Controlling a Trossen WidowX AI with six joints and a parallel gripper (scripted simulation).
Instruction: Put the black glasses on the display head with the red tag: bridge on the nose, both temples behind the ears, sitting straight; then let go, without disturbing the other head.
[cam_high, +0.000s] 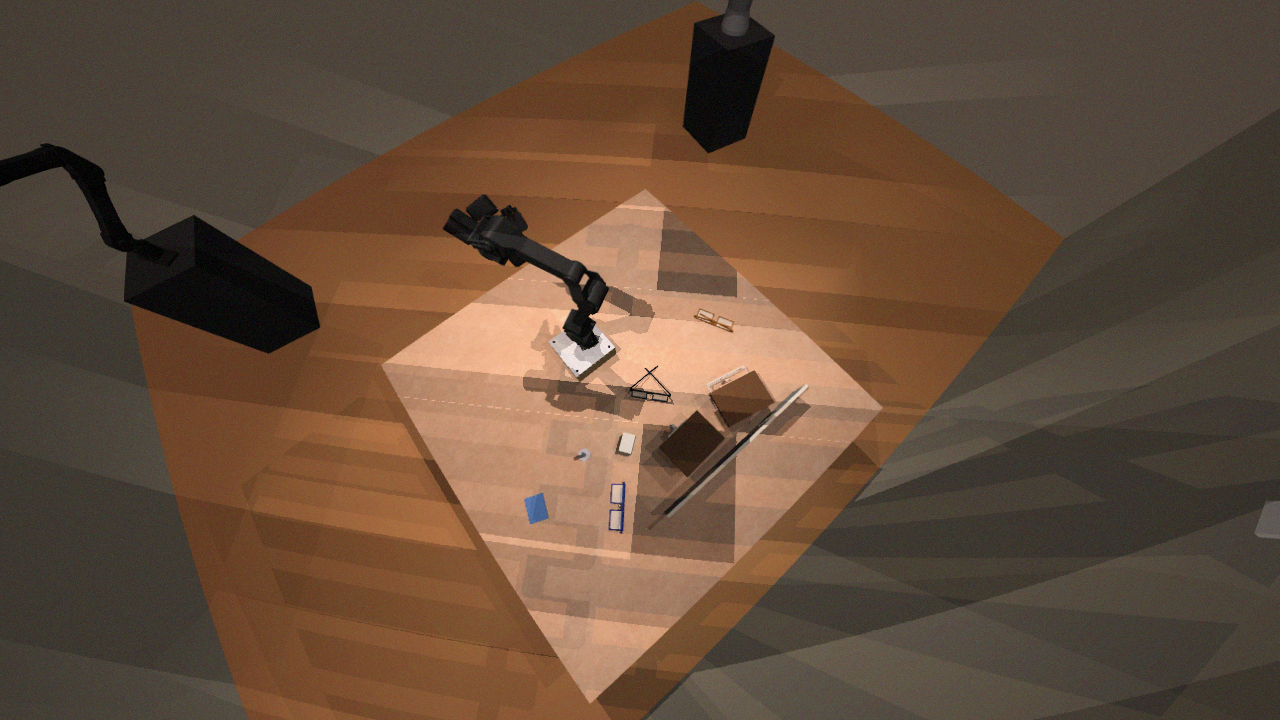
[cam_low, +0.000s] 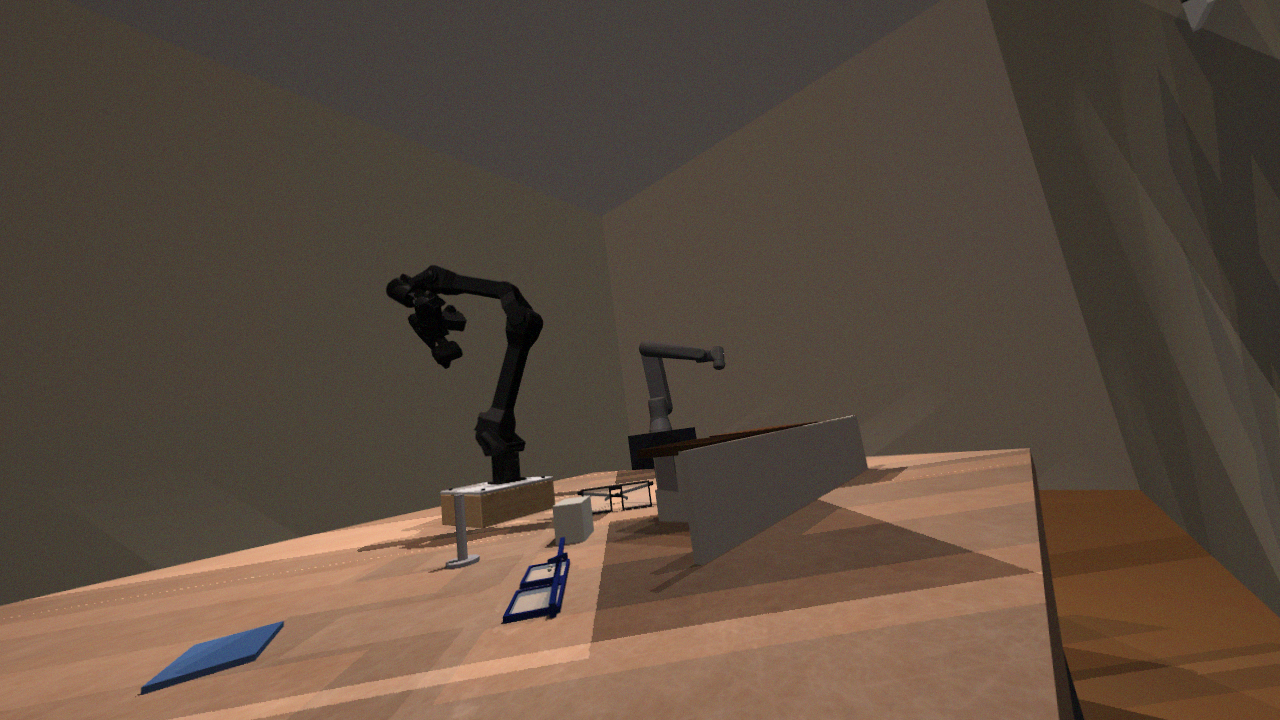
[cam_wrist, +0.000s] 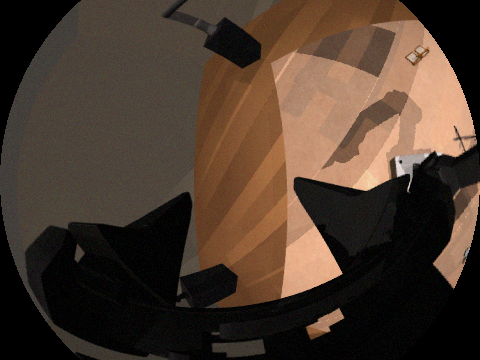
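Blue cloth-like square (cam_high: 536, 508) (cam_low: 214, 655), nearest in the exterior view; then blue glasses (cam_high: 622, 507) (cam_low: 562, 586), a slim stand (cam_high: 582, 454) (cam_low: 461, 530) and a pale block (cam_high: 626, 443) (cam_low: 572, 519). Beyond, the black glasses (cam_high: 652, 393) (cam_low: 615, 488) (cam_wrist: 459, 138) lie on the table (cam_high: 590, 617) (cam_low: 805, 662) (cam_wrist: 320, 260), temples crossed, near the arm's base. Pale panel (cam_high: 738, 447) (cam_low: 778, 483) screens the display area; neither head nor red tag identifiable. Gripper (cam_high: 510, 237) (cam_low: 452, 337) (cam_wrist: 243, 190) raised well apart from the glasses, jaws wide, nothing between. Assessment: placement not begun; grasp, carry, seating on nose and ears, release all remain.
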